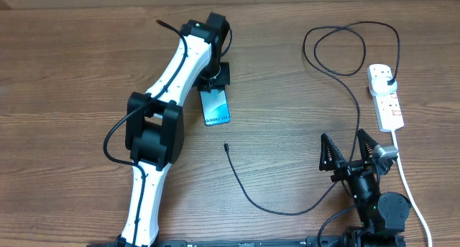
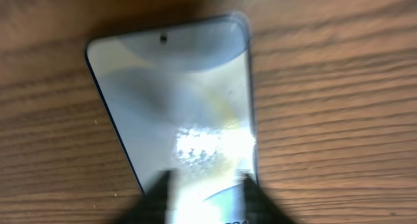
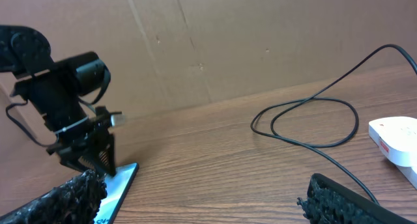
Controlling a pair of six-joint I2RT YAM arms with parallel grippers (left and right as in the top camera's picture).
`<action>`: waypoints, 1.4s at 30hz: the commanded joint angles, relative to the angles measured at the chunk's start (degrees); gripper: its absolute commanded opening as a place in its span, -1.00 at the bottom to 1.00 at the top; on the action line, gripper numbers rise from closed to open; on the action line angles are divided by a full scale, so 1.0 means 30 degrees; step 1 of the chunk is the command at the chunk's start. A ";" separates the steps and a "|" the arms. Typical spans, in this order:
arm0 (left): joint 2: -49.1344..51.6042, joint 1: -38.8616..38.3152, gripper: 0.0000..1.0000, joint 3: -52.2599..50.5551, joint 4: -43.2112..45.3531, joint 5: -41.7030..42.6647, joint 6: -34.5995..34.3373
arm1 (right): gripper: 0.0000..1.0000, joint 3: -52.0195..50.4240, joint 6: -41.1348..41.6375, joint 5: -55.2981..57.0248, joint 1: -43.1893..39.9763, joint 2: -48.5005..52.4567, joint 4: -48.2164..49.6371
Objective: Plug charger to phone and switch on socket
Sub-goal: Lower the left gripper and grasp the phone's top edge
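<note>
overhead view: left gripper [image 1: 214,87] released, half-wide over the phone [image 1: 217,109]; right gripper [image 1: 343,141] released, fully wide, empty

Robot lab test bench — wood-grain table [image 1: 57,67], cardboard backdrop [image 3: 273,35], two robot arms [image 1: 176,71].

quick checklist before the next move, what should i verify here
1. phone lying flat, screen up: ok
2. cable tip in reach, loose beside phone, not plugged in: ok
3. plug seated in socket: ok
4. right pincer open and empty: ok
5. left pincer clear of phone: cannot tell, fingers apart right over it
6. socket switch on: cannot tell, too small
</note>
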 commanded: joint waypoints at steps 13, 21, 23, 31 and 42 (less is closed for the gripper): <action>0.0095 0.0153 1.00 0.0058 0.0860 -0.0372 -0.0561 | 1.00 -0.0197 -0.0022 -0.0073 0.0044 -0.0168 0.0095; 0.0102 -0.0015 1.00 -0.0656 0.0962 -0.1566 -0.1996 | 1.00 -0.0197 -0.0022 -0.0073 0.0044 -0.0168 0.0095; 0.0102 -0.0036 1.00 -0.1027 0.1173 -0.1559 -0.1996 | 1.00 -0.0197 -0.0022 -0.0073 0.0044 -0.0168 0.0095; 0.0109 -0.0036 1.00 -0.3024 0.2718 -0.1472 -0.2149 | 1.00 -0.0197 -0.0022 -0.0073 0.0044 -0.0168 0.0095; 0.0109 -0.0044 0.99 -0.5428 0.3672 -0.0758 -0.2776 | 1.00 -0.0197 -0.0022 -0.0073 0.0044 -0.0168 0.0095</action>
